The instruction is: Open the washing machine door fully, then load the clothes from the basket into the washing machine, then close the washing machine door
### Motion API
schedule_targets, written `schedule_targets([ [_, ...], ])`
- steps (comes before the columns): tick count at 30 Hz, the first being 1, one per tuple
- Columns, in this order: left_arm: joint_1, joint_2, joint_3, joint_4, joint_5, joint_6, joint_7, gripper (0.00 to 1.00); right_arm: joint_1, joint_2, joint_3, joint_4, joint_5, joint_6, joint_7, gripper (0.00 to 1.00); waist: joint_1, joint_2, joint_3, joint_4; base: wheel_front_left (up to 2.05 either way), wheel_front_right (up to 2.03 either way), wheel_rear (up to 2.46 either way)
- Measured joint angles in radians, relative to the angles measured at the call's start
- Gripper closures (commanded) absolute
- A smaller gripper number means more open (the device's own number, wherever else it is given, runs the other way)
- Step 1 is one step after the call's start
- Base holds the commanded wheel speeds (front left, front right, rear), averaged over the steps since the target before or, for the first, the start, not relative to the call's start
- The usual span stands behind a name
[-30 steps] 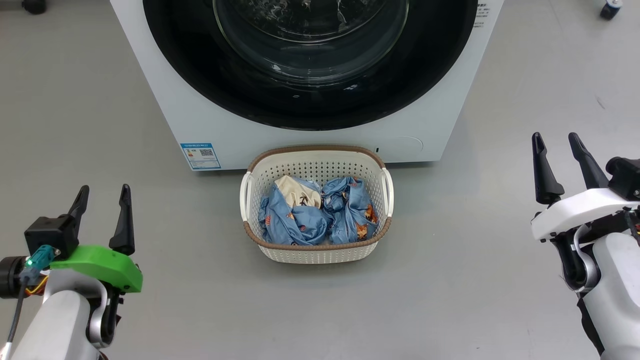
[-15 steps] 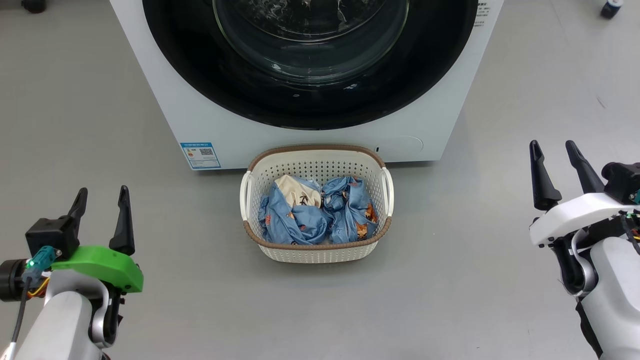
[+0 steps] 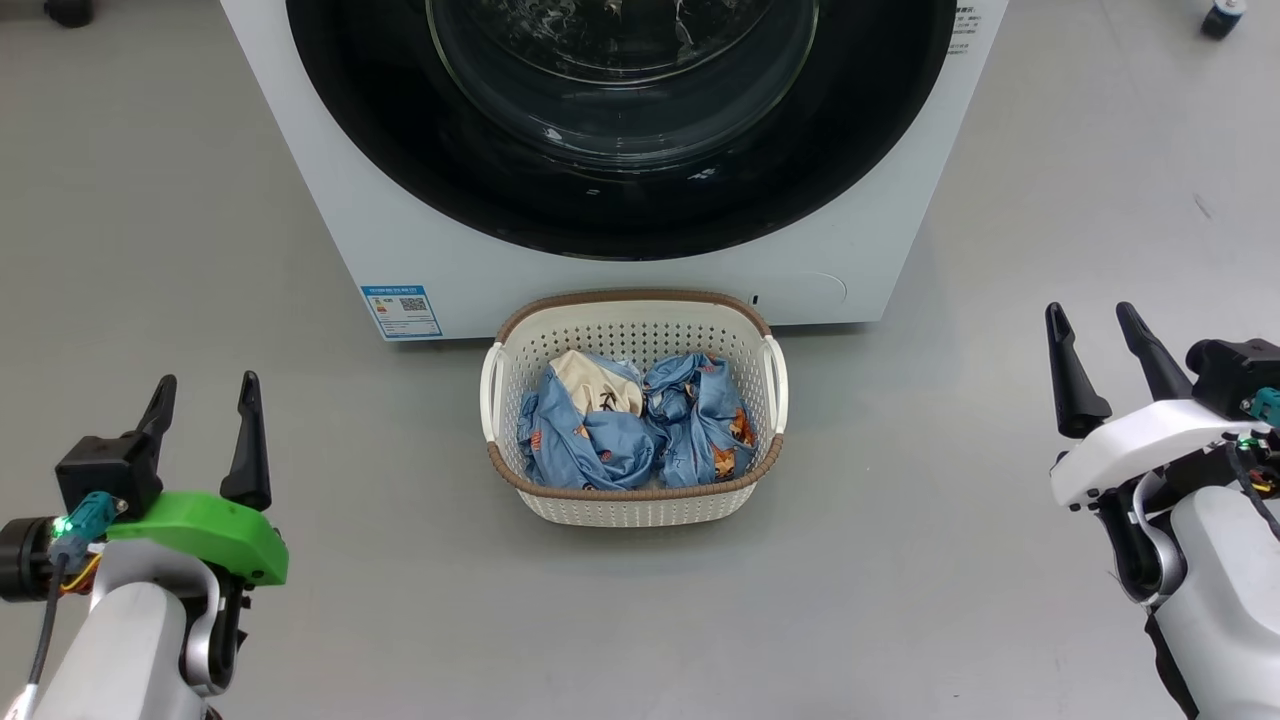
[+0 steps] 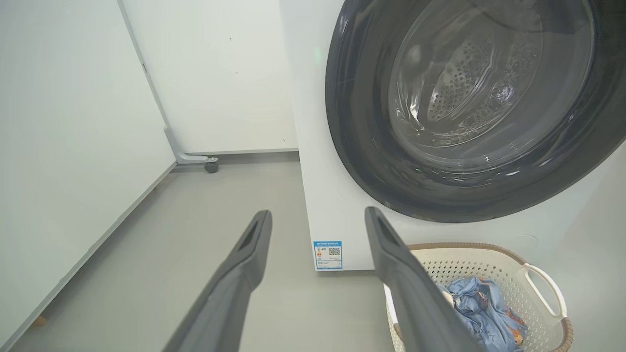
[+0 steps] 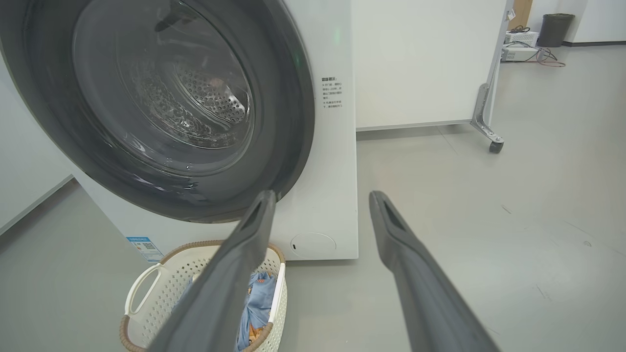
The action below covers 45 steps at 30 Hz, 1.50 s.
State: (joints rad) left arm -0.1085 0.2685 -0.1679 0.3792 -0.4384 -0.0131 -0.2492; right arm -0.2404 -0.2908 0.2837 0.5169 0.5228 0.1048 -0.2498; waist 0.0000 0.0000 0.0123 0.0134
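The white washing machine (image 3: 300, 150) stands ahead with its round black washing machine door (image 3: 400, 150) shut flat against the front. On the floor right before it sits the cream basket (image 3: 634, 505), holding crumpled light blue clothes (image 3: 690, 420) with a cream panel. My left gripper (image 3: 204, 392) hovers open at the lower left, well left of the basket. My right gripper (image 3: 1090, 320) is open at the right, away from basket and machine. In the left wrist view the door (image 4: 357, 161) and basket (image 4: 543, 293) lie ahead and to the right; the right wrist view has the door (image 5: 288, 122) and basket (image 5: 142, 298) to its left.
A blue label sticker (image 3: 401, 311) and round service flap (image 3: 810, 292) sit low on the machine. Grey floor surrounds the basket. White wheeled partition panels (image 4: 195, 73) (image 5: 425, 63) stand beside the machine, with a caster (image 5: 495, 146) on the right and another caster (image 4: 211, 167) on the left.
My right gripper has drifted down and slightly left in the head view, staying open. The left gripper, basket and door have not moved.
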Motion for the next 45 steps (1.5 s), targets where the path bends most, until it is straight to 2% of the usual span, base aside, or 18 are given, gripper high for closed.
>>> schedule_targets([
  [22,-0.004,-0.014,0.027,0.001,0.017,-0.030,0.000,0.00,-0.019,0.002,0.002,0.020,0.000,0.007,0.000,0.00,0.0000,0.0000,-0.004,-0.001,0.00,0.00,0.00],
  [30,-0.012,-0.009,0.028,0.000,0.051,-0.031,0.000,0.00,-0.022,0.001,-0.010,0.019,0.000,0.007,0.000,0.00,0.0000,0.0000,0.001,-0.001,0.01,0.01,-0.03],
  [45,-0.019,-0.011,0.039,0.001,0.051,-0.035,0.000,0.00,-0.023,0.002,-0.016,0.020,0.000,0.008,0.000,0.00,0.0000,0.0000,0.008,0.008,0.25,0.25,-0.51],
])
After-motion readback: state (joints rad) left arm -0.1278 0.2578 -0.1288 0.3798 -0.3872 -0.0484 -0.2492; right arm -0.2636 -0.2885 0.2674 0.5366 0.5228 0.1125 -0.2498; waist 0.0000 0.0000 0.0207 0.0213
